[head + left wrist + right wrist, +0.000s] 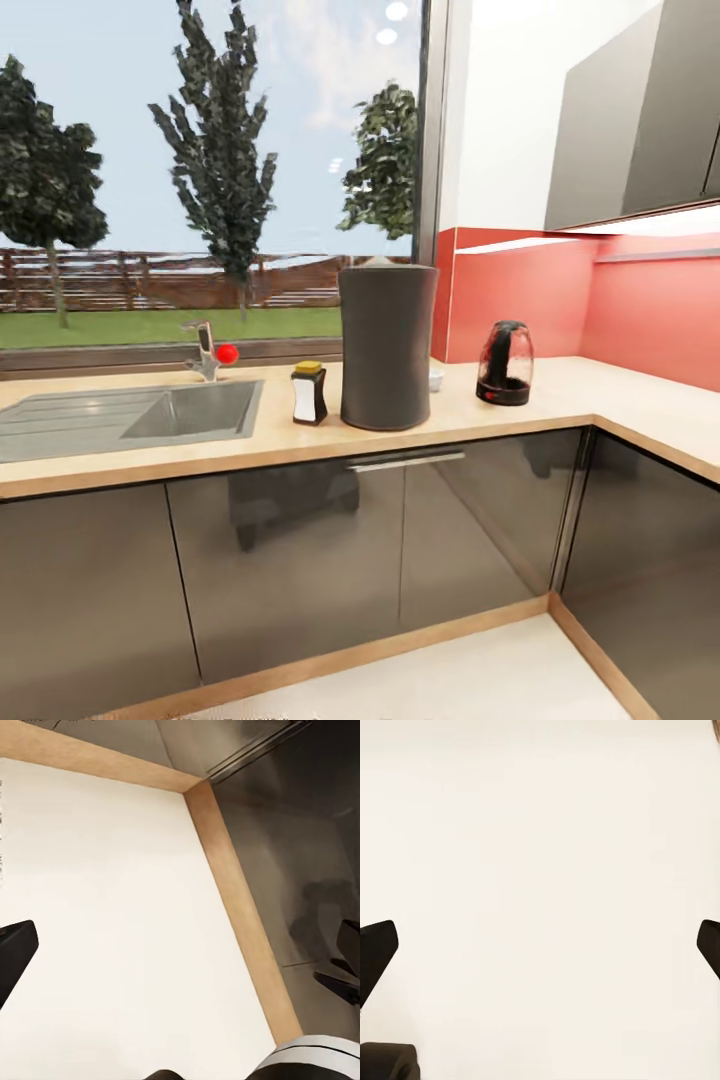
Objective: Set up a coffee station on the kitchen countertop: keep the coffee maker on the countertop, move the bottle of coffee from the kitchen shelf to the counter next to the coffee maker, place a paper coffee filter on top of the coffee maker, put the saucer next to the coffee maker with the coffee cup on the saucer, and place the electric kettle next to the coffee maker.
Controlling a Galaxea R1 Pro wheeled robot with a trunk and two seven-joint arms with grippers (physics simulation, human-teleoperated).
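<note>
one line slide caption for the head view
Coffee maker on the kitchen countertop, bottle of coffee to its sink side, electric kettle on the other.

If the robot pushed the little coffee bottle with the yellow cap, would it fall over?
Probably, if pushed up high: the bottle of coffee stands upright, taller than wide. Its squarish body likely wouldn't roll. The coffee maker close beside it might stop it.

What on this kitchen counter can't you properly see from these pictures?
- Head view: a small white thing behind the coffee maker is mostly hidden; cup or saucer, cannot tell.
- Head view: something pale on the coffee maker's top is seen edge-on; too thin to identify.
- Head view: the bottle of coffee has a label too small to read.
- Head view: the sink is cut off by the picture's edge.
</note>
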